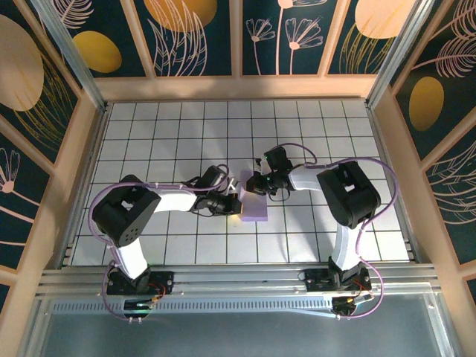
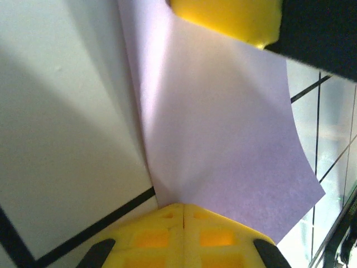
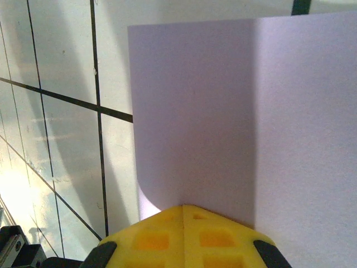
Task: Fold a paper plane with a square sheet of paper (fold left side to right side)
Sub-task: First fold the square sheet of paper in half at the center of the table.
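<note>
No writing, label, brand, number or sign can be read in any view.

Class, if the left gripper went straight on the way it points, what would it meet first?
The square sheet of paper, already at its shut jaws; past it, probably the right gripper, though depth is unclear.

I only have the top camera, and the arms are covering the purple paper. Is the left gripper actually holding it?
Observer: Yes. On the left wrist camera the left gripper is shut, and an edge of the square sheet of paper runs into its tips.
Operator: And the right one?
Observer: The right gripper is shut on another edge of the sheet; its own wrist camera shows that.
Operator: Is the paper lying flat?
Observer: No. Near the left gripper it bows upward and casts a shadow on the white tile beside it.
</note>
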You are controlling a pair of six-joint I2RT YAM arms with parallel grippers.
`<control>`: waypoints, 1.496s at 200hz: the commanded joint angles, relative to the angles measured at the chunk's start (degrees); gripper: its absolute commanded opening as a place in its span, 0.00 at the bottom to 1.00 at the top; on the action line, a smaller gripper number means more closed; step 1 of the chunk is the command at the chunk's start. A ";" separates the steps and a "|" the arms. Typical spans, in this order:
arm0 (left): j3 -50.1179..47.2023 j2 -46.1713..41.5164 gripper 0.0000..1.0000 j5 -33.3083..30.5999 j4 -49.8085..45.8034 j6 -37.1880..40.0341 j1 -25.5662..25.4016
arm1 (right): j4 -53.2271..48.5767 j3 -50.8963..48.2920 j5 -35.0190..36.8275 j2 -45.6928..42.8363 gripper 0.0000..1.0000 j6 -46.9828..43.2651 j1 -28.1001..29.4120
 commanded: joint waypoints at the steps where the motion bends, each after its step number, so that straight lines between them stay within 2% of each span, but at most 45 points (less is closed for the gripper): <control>1: -0.86 -1.95 0.05 2.81 -5.93 -1.56 -0.26 | -5.21 -1.52 5.47 1.70 0.00 -1.16 -1.61; 33: 2.48 -2.66 0.05 3.76 -4.88 -1.64 1.11 | -5.50 -1.48 5.43 1.63 0.00 -1.52 -1.58; 83: 7.24 1.59 0.05 6.89 -2.81 -0.19 1.09 | -5.31 -1.28 5.43 1.73 0.00 -1.34 -1.17; 160: 6.07 6.77 0.04 8.91 -0.48 -0.15 0.02 | -5.88 -0.93 5.60 2.06 0.00 -1.52 -0.64; 244: -2.37 1.54 0.04 7.53 -5.95 1.44 -1.96 | -6.97 -0.47 6.57 2.10 0.00 -2.13 -0.64; 299: -5.37 -4.78 0.04 7.36 -4.52 -0.49 -1.88 | -7.23 -0.10 6.13 2.08 0.00 -3.07 -0.47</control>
